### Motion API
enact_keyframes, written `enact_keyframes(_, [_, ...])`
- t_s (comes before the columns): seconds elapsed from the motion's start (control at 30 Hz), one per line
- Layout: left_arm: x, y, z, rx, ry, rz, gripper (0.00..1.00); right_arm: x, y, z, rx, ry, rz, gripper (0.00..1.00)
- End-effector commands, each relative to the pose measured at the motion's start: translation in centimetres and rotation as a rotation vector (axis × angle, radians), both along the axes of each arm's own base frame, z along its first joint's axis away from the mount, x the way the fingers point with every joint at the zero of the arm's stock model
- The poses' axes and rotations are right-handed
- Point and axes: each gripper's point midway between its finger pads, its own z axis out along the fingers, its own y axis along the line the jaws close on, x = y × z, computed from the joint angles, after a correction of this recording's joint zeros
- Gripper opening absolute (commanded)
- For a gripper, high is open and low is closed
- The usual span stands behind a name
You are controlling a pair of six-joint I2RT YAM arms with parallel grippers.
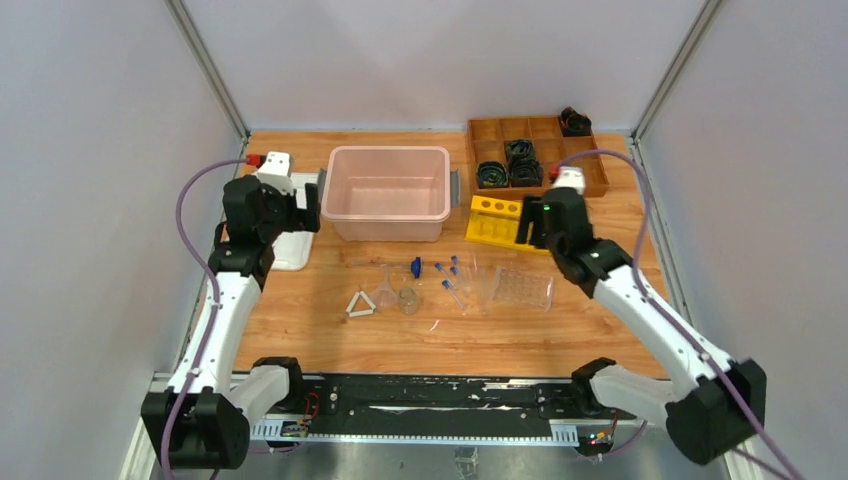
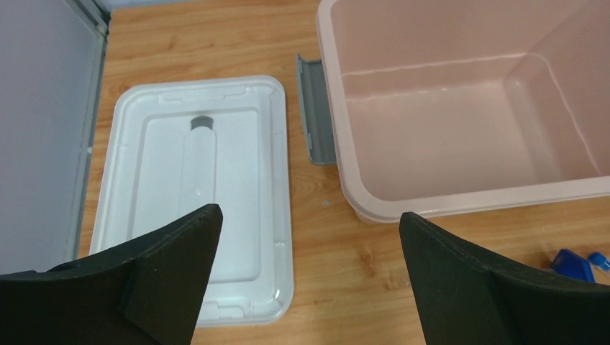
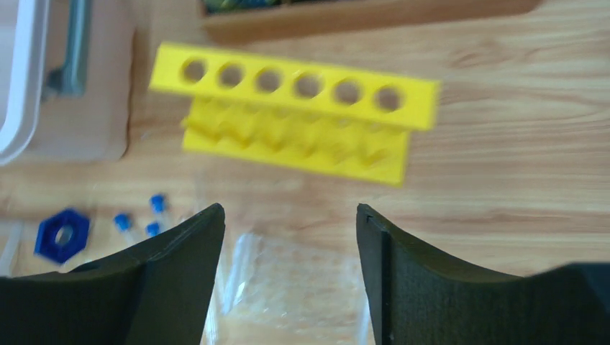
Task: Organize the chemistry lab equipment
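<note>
The lab equipment lies in the middle of the table. A white triangle (image 1: 361, 305), a clear funnel (image 1: 386, 288), a small clear jar (image 1: 408, 300), several blue-capped tubes (image 1: 450, 280) (image 3: 155, 205) and a clear tube rack (image 1: 520, 288) (image 3: 302, 280) are spread in a row. My right gripper (image 1: 530, 228) (image 3: 290, 237) hangs open above the clear rack's far edge, nothing between its fingers. The left gripper (image 1: 308, 207) (image 2: 309, 237) stands wide open and empty over bare wood between the white lid and the pink bin.
An empty pink bin (image 1: 388, 215) (image 2: 460, 198) with a grey handle (image 2: 316, 111) stands at the back centre. A white lid (image 1: 292, 240) (image 2: 194, 194) lies left of it. A yellow rack (image 1: 497, 220) (image 3: 295, 108) and a wooden tray (image 1: 590, 185) of black coils sit back right. A blue hexagonal piece (image 3: 63, 234) lies near the tubes.
</note>
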Motion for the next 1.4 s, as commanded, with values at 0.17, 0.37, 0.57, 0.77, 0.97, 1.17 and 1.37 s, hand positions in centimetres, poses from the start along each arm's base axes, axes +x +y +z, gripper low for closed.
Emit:
enact_keyframes(0.17, [-4.0, -0.6, -1.0, 0.023, 0.265, -0.069, 1.00, -1.0, 10.6, -7.1, -0.061, 0.260, 0.251, 0.52])
enact_keyframes(0.37, [-4.7, -1.5, -0.2, -0.010, 0.259, -0.102, 1.00, 0.0, 13.6, -10.8, -0.034, 0.346, 0.305, 0.45])
enact_keyframes(0.57, [-4.4, -2.0, -0.2, -0.030, 0.258, -0.128, 1.00, 1.2, 15.5, -13.6, -0.039, 0.397, 0.320, 0.40])
enact_keyframes(0.77, [-4.6, -2.4, -0.5, -0.033, 0.270, -0.150, 0.99, 2.4, 15.8, -15.7, -0.069, 0.421, 0.275, 0.34])
enact_keyframes(0.97, [-5.1, -2.3, 0.1, -0.009, 0.249, -0.167, 0.99, 2.5, 15.1, -17.1, -0.095, 0.435, 0.213, 0.26])
enact_keyframes(1.17, [-5.4, -2.6, 0.8, -0.003, 0.216, -0.189, 0.99, 2.5, 15.0, -17.5, -0.104, 0.438, 0.182, 0.25])
enact_keyframes(1.37, [-5.7, -2.8, 1.3, -0.003, 0.203, -0.203, 0.99, 2.4, 14.9, -18.3, -0.131, 0.482, 0.159, 0.28])
